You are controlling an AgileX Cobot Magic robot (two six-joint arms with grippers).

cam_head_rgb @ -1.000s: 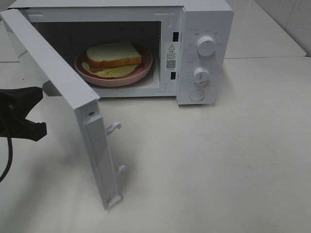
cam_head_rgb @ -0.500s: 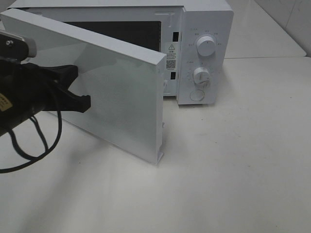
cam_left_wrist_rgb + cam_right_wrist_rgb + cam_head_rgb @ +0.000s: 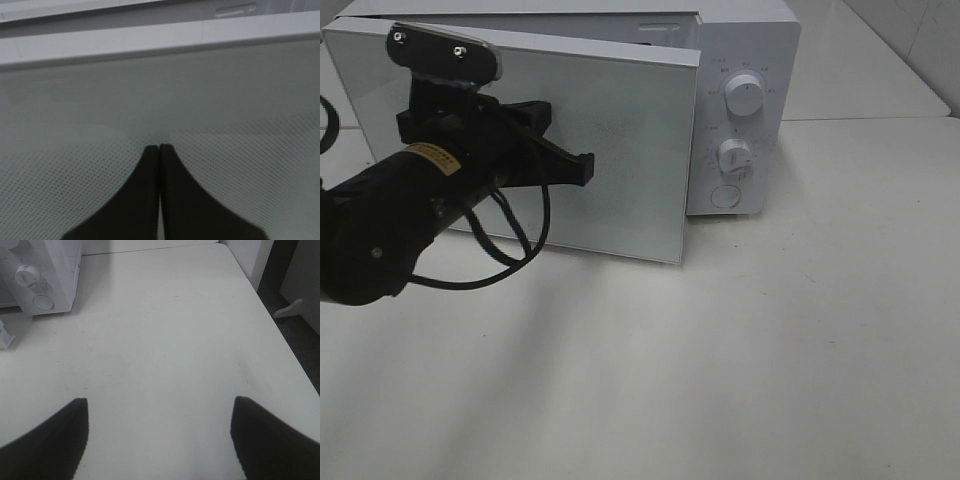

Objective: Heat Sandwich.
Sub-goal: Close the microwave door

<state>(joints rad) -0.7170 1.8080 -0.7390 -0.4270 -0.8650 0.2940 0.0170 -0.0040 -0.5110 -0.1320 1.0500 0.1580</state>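
The white microwave (image 3: 740,60) stands at the back of the table, and its glass door (image 3: 620,150) is swung almost shut. The sandwich is hidden behind that door. My left gripper (image 3: 582,168) is shut, with nothing between its fingers. Its black tips press against the outside of the door, as the left wrist view shows close up (image 3: 159,148) against the dotted glass (image 3: 225,110). My right gripper (image 3: 161,401) is open and hangs over the bare table (image 3: 165,330), off to the right of the microwave (image 3: 45,270); it is out of the exterior high view.
Two round knobs (image 3: 745,95) (image 3: 733,155) and a round button (image 3: 724,196) sit on the microwave's control panel. A black cable (image 3: 510,260) loops under the left arm. The table's right edge (image 3: 280,335) drops to a dark floor.
The left gripper has swept right, pushing the door from wide open to nearly shut. The sandwich on its pink plate, visible inside before, is now covered. The right gripper has stayed open.
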